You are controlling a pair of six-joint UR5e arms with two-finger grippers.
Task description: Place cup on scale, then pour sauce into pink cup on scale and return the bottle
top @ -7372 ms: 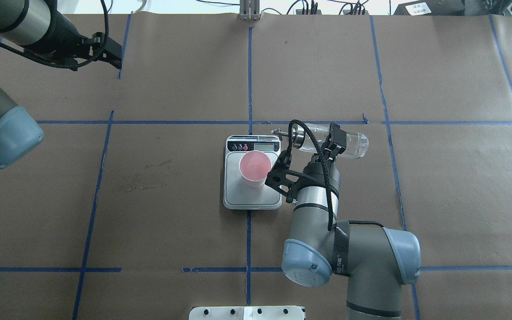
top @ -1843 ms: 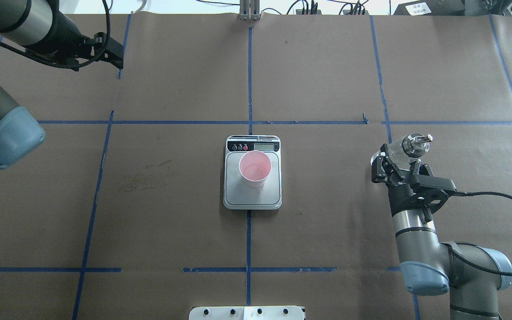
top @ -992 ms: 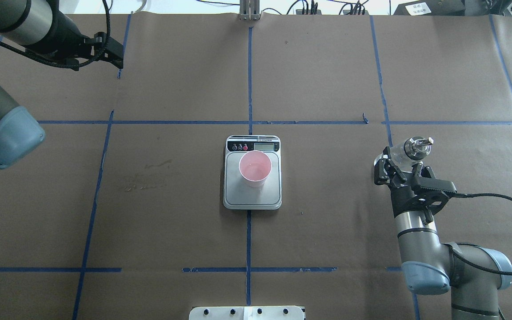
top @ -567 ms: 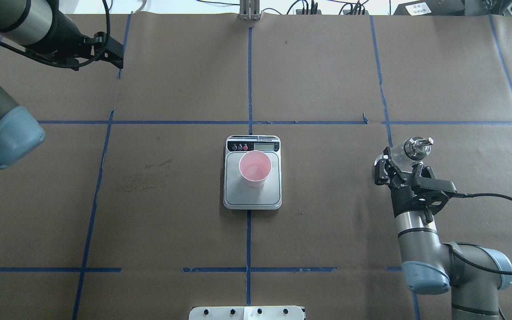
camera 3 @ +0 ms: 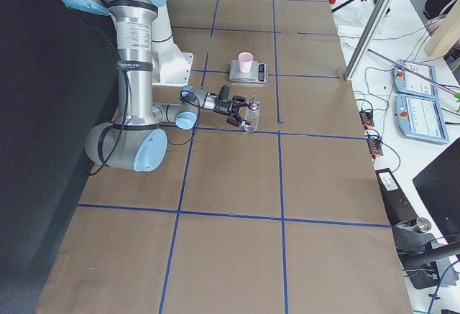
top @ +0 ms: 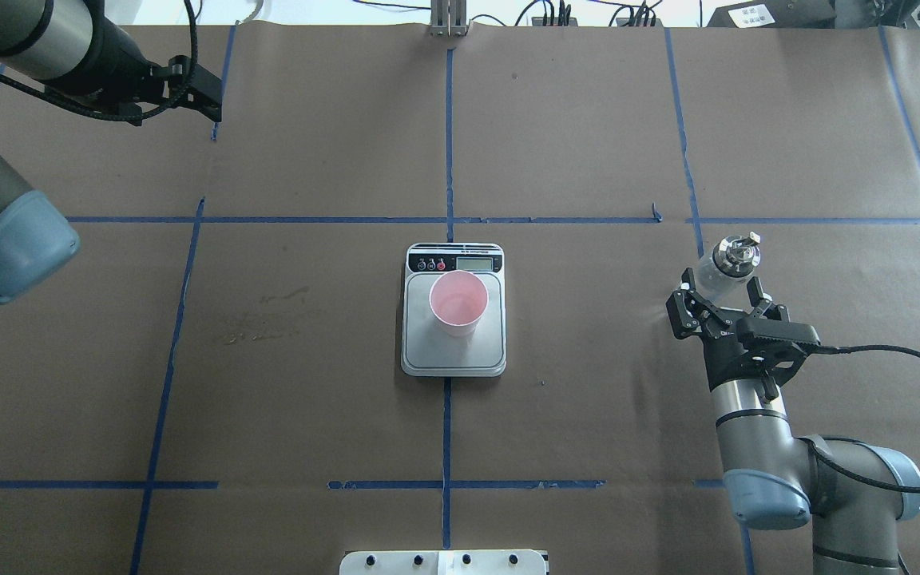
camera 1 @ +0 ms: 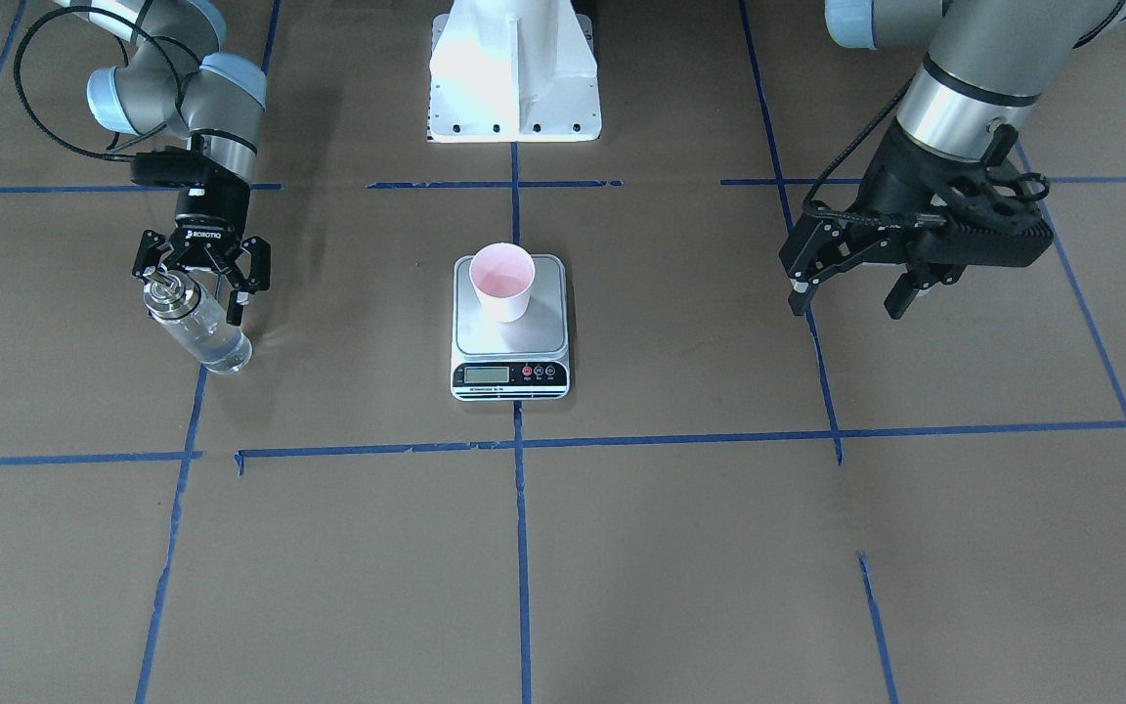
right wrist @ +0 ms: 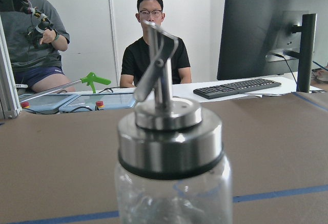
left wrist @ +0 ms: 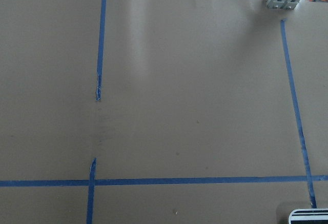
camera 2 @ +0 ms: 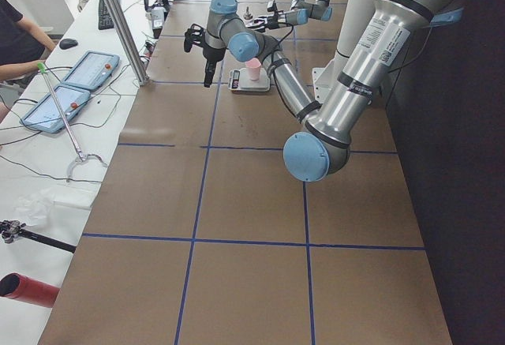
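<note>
- Small LCD display on the flat white digital scale with the brushed-steel platform: digits too small to read, front-facing or overhead.
- Small pale pink paper cup: whether anything sits in it, cannot tell.
- Right wrist view: small clear glass bottle with steel collar and metal spout, body cut off by the bottom edge just below the shoulder; fill level unseen.
- Overhead: bottle's clear lower body hard to make out between the fingers of the right gripper.
- Left wrist view: white rounded corner with a dark strip, cut by the bottom edge; too little shows to name.
</note>
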